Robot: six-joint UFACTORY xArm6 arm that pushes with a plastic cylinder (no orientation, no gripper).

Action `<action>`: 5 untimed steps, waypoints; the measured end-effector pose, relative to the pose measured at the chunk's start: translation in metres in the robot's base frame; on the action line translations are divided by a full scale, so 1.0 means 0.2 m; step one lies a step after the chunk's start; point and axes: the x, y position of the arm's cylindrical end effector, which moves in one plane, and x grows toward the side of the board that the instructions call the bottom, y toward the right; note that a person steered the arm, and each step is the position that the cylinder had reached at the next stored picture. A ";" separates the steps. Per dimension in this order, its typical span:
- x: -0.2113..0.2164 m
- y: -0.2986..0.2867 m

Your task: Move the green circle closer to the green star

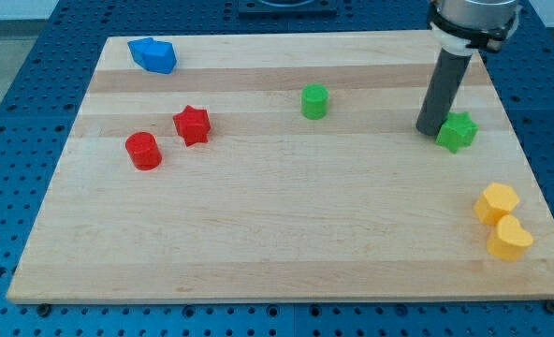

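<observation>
The green circle stands on the wooden board a little right of centre, near the view's top. The green star lies further to the view's right. My tip is at the star's left edge, touching it or nearly so, and well to the right of the green circle. The dark rod rises from there to the view's top right.
A blue block sits at the top left. A red circle and a red star lie at the left. Two yellow blocks lie close together near the board's right edge.
</observation>
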 end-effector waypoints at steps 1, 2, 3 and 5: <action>0.00 0.00; 0.00 0.00; -0.01 0.00; -0.01 -0.41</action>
